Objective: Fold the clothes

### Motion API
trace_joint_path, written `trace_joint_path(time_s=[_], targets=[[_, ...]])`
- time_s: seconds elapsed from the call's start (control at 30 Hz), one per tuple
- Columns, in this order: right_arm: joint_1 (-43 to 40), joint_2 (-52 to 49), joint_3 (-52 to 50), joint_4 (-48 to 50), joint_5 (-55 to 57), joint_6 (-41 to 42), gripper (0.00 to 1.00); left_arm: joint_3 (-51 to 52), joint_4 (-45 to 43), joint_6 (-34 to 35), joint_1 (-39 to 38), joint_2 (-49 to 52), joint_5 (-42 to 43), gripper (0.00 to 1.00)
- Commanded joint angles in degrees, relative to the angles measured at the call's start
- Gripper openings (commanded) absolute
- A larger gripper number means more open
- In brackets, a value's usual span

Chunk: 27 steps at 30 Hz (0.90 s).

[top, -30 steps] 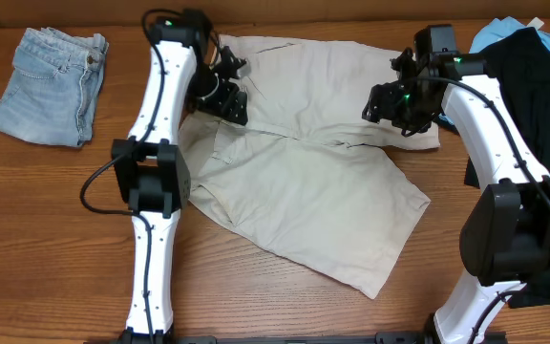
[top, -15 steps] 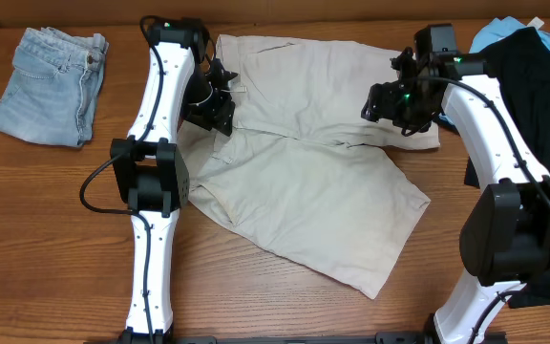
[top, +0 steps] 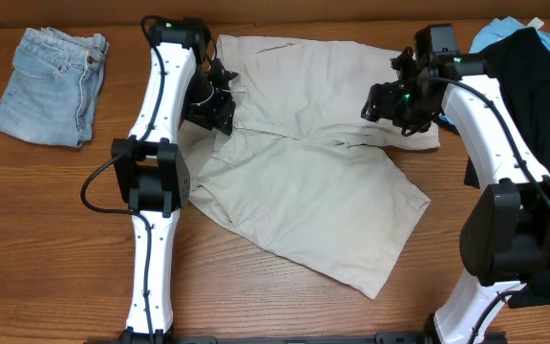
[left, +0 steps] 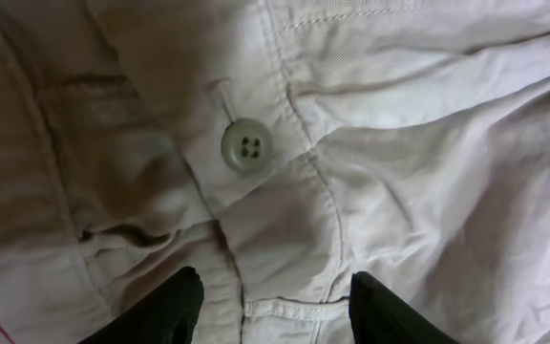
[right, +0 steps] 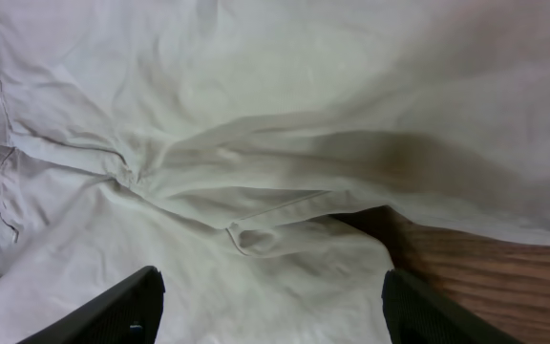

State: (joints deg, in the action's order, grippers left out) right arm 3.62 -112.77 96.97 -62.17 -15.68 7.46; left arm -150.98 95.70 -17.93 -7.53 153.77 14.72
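The pale beige khaki shorts (top: 313, 172) lie spread on the wooden table, one leg toward the back, the other toward the front right. My left gripper (top: 220, 107) hovers over the waistband at the shorts' left side, open; the left wrist view shows the fly button (left: 246, 147) and a belt loop between its open fingers (left: 275, 298). My right gripper (top: 390, 103) is open above the crotch fold near the right hem; the right wrist view shows cloth (right: 256, 143) between wide-open fingers (right: 270, 301), holding nothing.
Folded light-blue denim shorts (top: 51, 84) lie at the back left. Black (top: 533, 86) and sky-blue (top: 493, 34) garments are piled at the back right beside the right arm. Bare wood (right: 504, 277) shows by the hem.
My left gripper moved slightly toward the front along the waistband over the last second and is still moving. The right arm has not moved.
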Motion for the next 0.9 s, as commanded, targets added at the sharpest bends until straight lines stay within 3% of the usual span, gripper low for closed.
trace_joint_path(time_s=[0.0, 0.47, 0.67, 0.73, 0.87], targets=[[0.2, 1.2, 1.0, 0.2, -0.3, -0.3, 0.77, 0.2, -0.7, 1.3, -0.8, 1.5, 0.3, 0.52], [0.2, 1.2, 1.0, 0.1, -0.3, -0.3, 0.77, 0.6, -2.1, 2.8, -1.1, 1.5, -0.4, 0.44], [0.2, 1.2, 1.0, 0.1, -0.2, -0.3, 0.77, 3.2, -3.3, 7.4, -1.1, 1.5, -2.5, 0.43], [0.2, 1.2, 1.0, 0.1, 0.2, -0.5, 0.77, 4.1, -3.6, 8.1, -1.1, 1.5, -2.7, 0.38], [0.2, 1.2, 1.0, 0.1, 0.6, -0.5, 0.77, 4.3, -3.6, 9.2, -1.1, 1.5, -2.6, 0.11]])
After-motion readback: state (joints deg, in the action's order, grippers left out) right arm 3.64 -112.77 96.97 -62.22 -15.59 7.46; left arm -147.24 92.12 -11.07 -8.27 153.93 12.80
